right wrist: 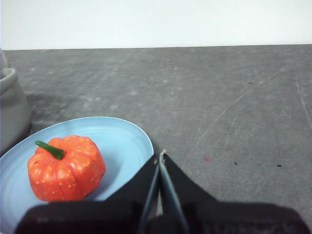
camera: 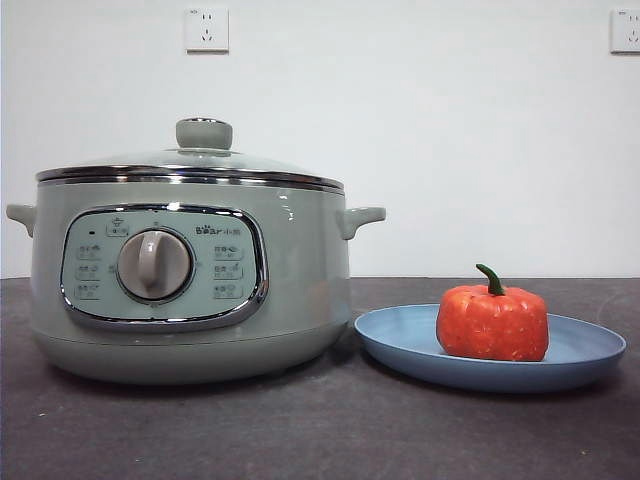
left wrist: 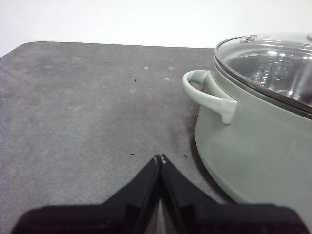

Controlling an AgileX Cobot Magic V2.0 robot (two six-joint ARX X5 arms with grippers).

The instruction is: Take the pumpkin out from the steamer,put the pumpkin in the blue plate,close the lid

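The pumpkin (camera: pixel 492 322) sits upright on the blue plate (camera: pixel 400 340), a squat, ribbed orange-red thing flecked with pale spots, its curved dark green stem (camera: pixel 490 279) leaning left. The plate is shallow, matte and smooth, resting on the dark grey table (camera: pixel 300 430) just right of the steamer (camera: pixel 300 270), whose round, glossy sage-green body carries a chrome-framed panel with a central dial (camera: pixel 154 264). The lid (camera: pixel 190 160) is on the pot: domed glass with a chrome rim and a stubby green knob (camera: pixel 204 133). The panel's small labels are too fine to read. The table's surface looks scuffed and speckled. The left gripper (left wrist: pixel 160 158) hovers low over bare table beside the steamer's handle (left wrist: pixel 207 95), jaws pressed together, holding nothing. The right gripper (right wrist: pixel 161 155) hangs just beside the plate's edge, jaws likewise closed and empty. From that wrist, the near part of the plate is hidden behind the gripper.
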